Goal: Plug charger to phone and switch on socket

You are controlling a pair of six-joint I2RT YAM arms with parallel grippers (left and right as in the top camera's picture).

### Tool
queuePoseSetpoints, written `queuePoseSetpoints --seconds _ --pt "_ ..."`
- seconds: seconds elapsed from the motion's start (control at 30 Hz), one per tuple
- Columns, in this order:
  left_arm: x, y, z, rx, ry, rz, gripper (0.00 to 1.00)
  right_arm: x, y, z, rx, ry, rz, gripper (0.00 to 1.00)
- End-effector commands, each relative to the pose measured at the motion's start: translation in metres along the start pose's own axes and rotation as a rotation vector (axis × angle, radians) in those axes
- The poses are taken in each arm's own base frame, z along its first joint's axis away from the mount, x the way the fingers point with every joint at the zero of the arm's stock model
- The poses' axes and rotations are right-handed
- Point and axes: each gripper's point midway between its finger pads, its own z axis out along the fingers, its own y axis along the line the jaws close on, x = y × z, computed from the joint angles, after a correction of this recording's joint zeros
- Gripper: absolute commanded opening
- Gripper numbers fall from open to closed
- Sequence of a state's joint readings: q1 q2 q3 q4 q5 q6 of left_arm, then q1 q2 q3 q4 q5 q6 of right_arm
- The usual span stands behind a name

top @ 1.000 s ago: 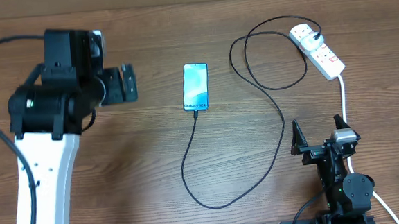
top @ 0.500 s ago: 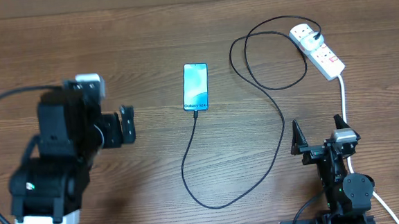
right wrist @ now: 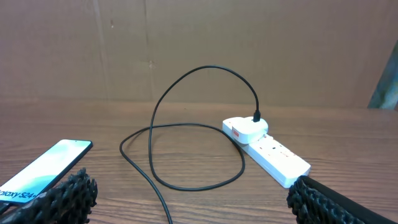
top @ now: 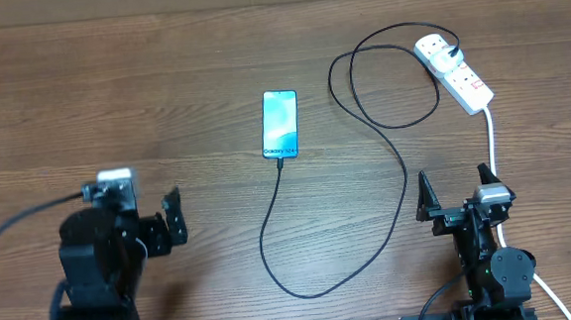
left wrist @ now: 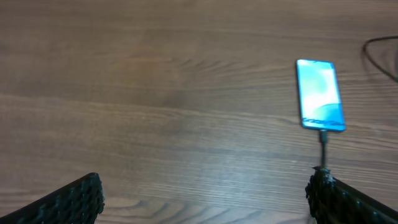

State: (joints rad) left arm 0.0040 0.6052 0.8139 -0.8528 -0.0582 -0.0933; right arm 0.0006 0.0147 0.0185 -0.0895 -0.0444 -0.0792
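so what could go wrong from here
1. The cable loops loosely between the phone and the power strip; an arm reaching for the switch could snag it and pull the tip out.
2. The white cord runs well below the right fingers, so a low move might drag the strip.

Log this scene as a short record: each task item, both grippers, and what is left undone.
phone: flat on the table, screen lit, facing up
charger: tip at the phone's bottom edge, apparently plugged in; other end sits in the socket
socket: far right of the table; switch position too small to tell
left gripper: open, empty, left of the phone and apart from it
right gripper: open, empty, facing the socket
left undone: socket switch, possibly
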Motion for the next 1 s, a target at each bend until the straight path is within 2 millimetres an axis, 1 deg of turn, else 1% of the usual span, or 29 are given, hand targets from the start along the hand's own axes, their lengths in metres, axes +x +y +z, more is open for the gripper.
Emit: queuePoseSetpoints --seconds 0.0,0.1,0.33,0.6,0.77,0.97 --pt "0.020 0.007 0.004 -0.024 -0.014 0.015 1.00 0.001 0.000 0.000 0.002 -0.007 -0.004 1.00" --pt "0.032 0.007 0.008 -0.017 -0.032 0.013 1.00 0.001 0.000 0.000 0.002 -0.007 -0.004 1.00" --pt "0.039 0.002 0.017 0.020 -0.121 0.010 1.00 0.001 0.000 0.000 0.002 -0.007 -0.004 1.00" --pt "0.038 0.001 0.021 0.039 -0.242 -0.018 1.00 0.001 0.000 0.000 0.002 -0.007 -0.004 1.00" --pt "0.041 0.001 0.031 0.048 -0.292 -0.048 1.00 0.001 0.000 0.000 0.002 -0.007 -0.004 1.00" --pt "0.037 0.000 0.035 0.057 -0.387 -0.051 1.00 0.001 0.000 0.000 0.002 -0.007 -0.004 1.00"
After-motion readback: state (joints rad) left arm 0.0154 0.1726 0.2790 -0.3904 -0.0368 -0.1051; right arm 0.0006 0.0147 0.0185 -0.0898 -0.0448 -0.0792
